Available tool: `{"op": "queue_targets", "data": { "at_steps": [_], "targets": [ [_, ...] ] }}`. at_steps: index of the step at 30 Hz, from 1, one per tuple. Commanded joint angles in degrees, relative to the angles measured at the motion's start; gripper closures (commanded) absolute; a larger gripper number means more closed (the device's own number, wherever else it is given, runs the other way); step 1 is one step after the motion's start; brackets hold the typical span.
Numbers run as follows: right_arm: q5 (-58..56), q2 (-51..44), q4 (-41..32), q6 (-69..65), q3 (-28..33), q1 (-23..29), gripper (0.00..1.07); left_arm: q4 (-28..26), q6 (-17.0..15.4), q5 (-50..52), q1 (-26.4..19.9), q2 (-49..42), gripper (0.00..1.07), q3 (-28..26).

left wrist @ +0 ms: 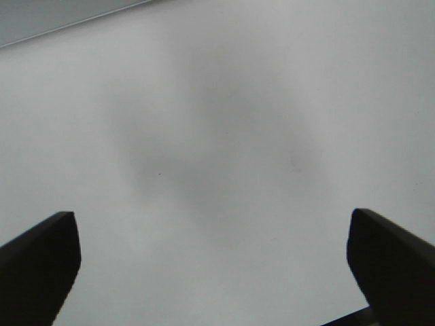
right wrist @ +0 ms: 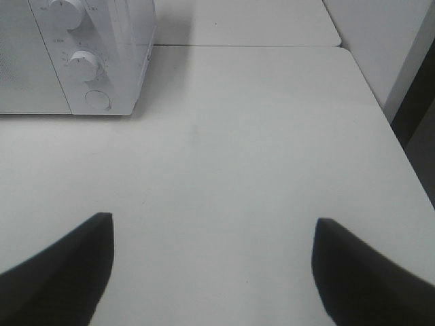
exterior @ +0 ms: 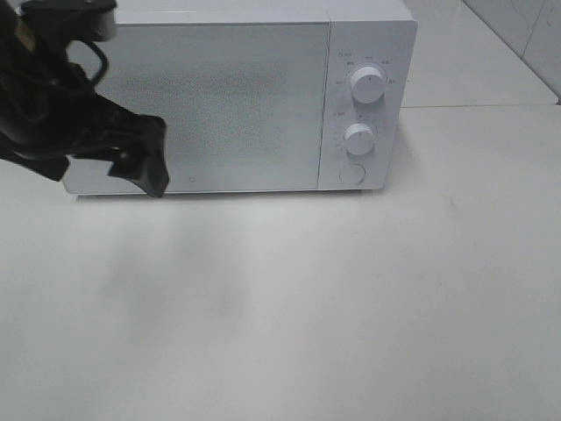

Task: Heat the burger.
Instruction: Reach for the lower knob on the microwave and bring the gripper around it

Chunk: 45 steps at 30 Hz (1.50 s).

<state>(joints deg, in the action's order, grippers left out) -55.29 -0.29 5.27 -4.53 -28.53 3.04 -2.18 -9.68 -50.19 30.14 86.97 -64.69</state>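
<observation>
A shut white box-shaped microwave oven (exterior: 219, 96) is placed far on the white bench (exterior: 351, 307). The left pincer (left wrist: 212, 224) and the right pincer (right wrist: 214, 224) are held spread.

I see a white microwave (exterior: 219, 96), door shut, on the pale bench (exterior: 280, 307); upper knob (exterior: 366, 85), lower knob (exterior: 358, 136), round button (exterior: 351, 174) beneath.

The high camera looks steeply down on the microwave (exterior: 219, 96) and the white table (exterior: 351, 307). The camera on my left pincer (left wrist: 214, 272) stares close at bare tabletop. The one on my right pincer (right wrist: 211, 265) looks low across the table, sharing the microwave's dials (right wrist: 85, 62) with the high view.
</observation>
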Motion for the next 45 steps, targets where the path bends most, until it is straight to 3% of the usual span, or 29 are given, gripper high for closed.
{"op": "queue_targets", "data": {
  "at_steps": [1,2,3,8,11,13,16,18,26,34,41,45],
  "targets": [
    [0.23,-1.43,0.00,0.34,0.17,-0.40,0.31,-4.41,4.07,-2.75,-5.56,-2.58,0.07,-0.23],
    [0.23,-1.43,0.00,0.34,0.17,-0.40,0.31,-5.56,5.67,-4.41,-8.71,-3.84,0.07,-0.23],
    [0.23,-1.43,0.00,0.34,0.17,-0.40,0.31,-5.56,5.67,-4.41,-8.71,-3.84,0.07,-0.23],
    [0.23,-1.43,0.00,0.34,0.17,-0.40,0.31,-5.33,8.19,-9.28,-17.59,-6.19,0.07,-0.23],
    [0.23,-1.43,0.00,0.34,0.17,-0.40,0.31,-5.33,8.88,-10.14,-19.19,-6.36,0.07,-0.23],
    [0.23,-1.43,0.00,0.34,0.17,-0.40,0.31,-5.33,11.80,-13.46,-25.32,-6.59,0.07,-0.23],
    [0.23,-1.43,0.00,0.34,0.17,-0.40,0.31,-5.61,11.80,-13.92,-26.93,-6.65,0.07,-0.23],
    [0.23,-1.43,0.00,0.34,0.17,-0.40,0.31,-8.88,11.80,-14.44,-32.09,-7.56,0.07,-0.23],
    [0.23,-1.43,0.00,0.34,0.17,-0.40,0.31,-8.77,11.80,-14.15,-33.17,-11.86,0.07,3.27],
    [0.23,-1.43,0.00,0.34,0.17,-0.40,0.31,-7.16,11.92,-10.20,-33.17,-23.61,0.07,17.99],
    [0.23,-1.43,0.00,0.34,0.17,-0.40,0.31,-5.67,12.03,-8.54,-33.17,-34.55,0.07,23.72],
    [0.23,-1.43,0.00,0.34,0.17,-0.40,0.31,-5.67,13.64,-7.56,-33.17,-45.09,0.07,28.19]
  ]
}}
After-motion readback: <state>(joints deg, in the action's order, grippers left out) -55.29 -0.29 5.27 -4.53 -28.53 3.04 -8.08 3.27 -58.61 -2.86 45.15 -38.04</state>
